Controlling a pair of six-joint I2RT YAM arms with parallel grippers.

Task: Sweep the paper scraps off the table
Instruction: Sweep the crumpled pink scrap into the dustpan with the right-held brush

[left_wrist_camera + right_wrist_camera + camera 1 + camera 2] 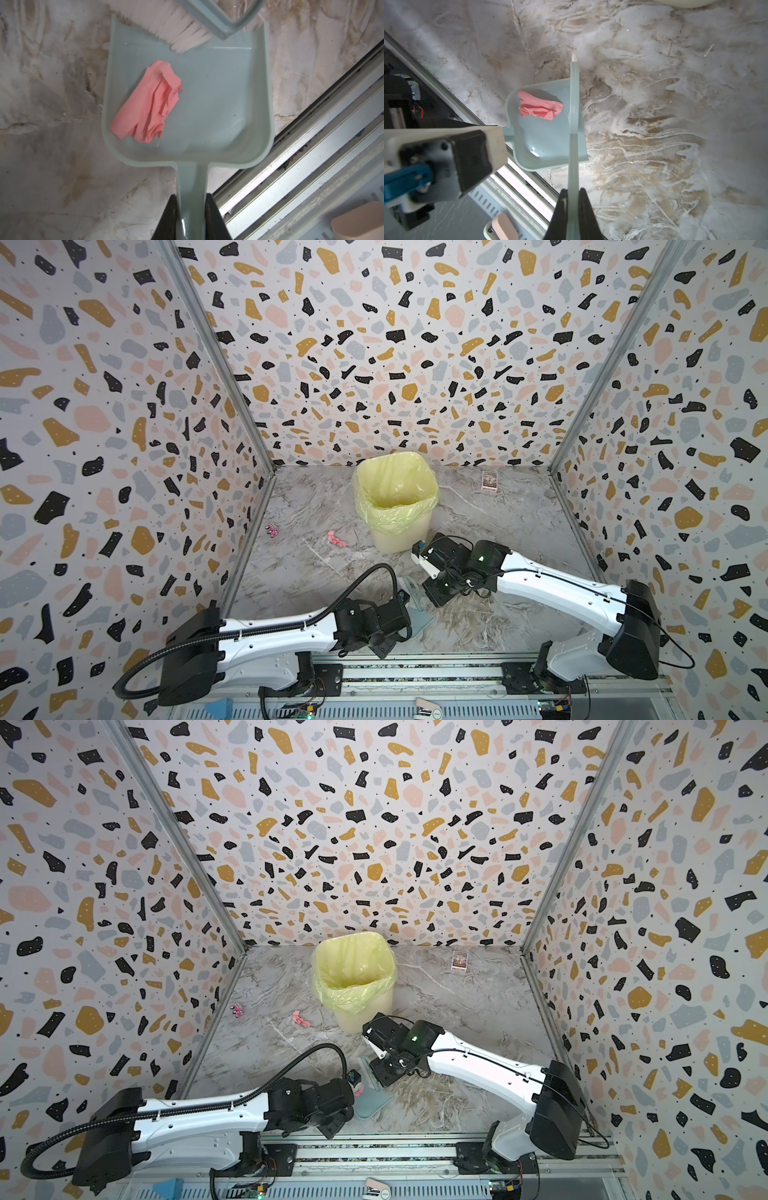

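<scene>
- Currently, one pink scrap [148, 101] lies on the floor of the dustpan [224, 108], close to one side wall. A second pink scrap [336, 540] lies on the open worktop [299, 572], near the lined bin [395, 506] but not touching it.
- I judge both scraps to be very light, soft and crumpled. They should slide easily on smooth plastic and could spill if the pan is tilted or jolted.
- I would not pinch the paper directly. The place to take hold is the tool handles, so that the bristles push the paper and the pan carries it.
- The left end effector [192, 207] is clamped on the dustpan handle, with one finger on each side of it. The pan rests on the worktop just beside the front rail [291, 176].
- The right end effector [573, 205] is closed tight on the thin handle of the brush [209, 18]. Its white bristles [182, 31] sit at the open lip of the pan, apart from the scrap inside.
- A printed card [489, 480] and a small toy [272, 529] lie well away from both tools; neither is paper to sweep.
</scene>
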